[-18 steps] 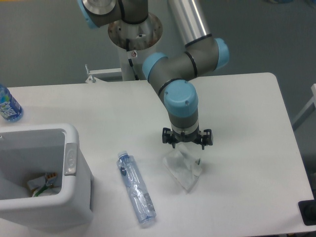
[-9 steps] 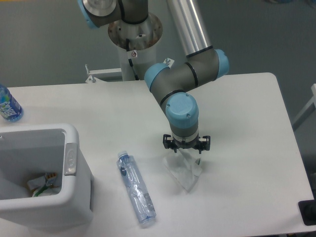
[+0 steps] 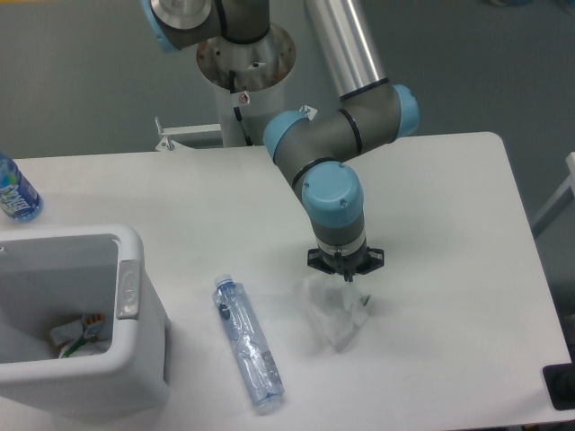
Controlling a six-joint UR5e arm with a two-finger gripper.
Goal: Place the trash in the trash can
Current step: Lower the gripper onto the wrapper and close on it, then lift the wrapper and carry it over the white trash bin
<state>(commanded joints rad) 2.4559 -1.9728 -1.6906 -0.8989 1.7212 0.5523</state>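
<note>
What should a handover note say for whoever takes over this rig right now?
Hand: down on the crumpled white wrapper at table centre; fingers hidden, so grip unconfirmed.
Flattened clear bottle: lying on the table left of the wrapper, untouched.
Trash can: at the left edge, some scraps already inside.
Done: nothing of these two binned.
Left: lift wrapper, drop in can, then the bottle.

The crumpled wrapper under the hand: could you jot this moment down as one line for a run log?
phase: grasping | hand: on wrapper, grip unclear | flattened bottle: on table | trash can: neither piece inside
</note>
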